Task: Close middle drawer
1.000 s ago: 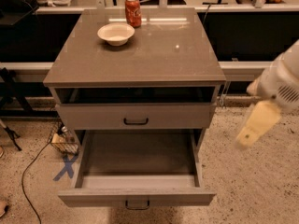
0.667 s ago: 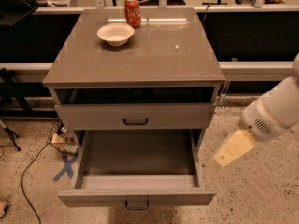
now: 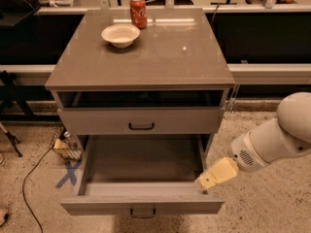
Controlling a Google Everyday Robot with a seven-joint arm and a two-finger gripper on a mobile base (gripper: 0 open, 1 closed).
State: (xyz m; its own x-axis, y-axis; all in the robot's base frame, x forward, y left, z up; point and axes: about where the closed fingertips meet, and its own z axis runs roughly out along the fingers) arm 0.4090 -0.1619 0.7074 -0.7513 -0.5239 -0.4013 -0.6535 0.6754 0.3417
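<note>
Camera view: end effector [image 3: 204, 181] beside drawer [image 3: 107, 206]

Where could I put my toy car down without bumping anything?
The cabinet top is bare in front of and right of the bowl and can. The open middle drawer is bare inside too, but its right front corner is crowded: the gripper sits there.

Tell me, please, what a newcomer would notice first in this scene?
The middle drawer gapes wide open at the bottom of the view. The robot's cream pincer sits right by that drawer's right front corner, on a bulky white arm at the right edge. On the cabinet top, a white bowl and a red can stand near the back.
</note>
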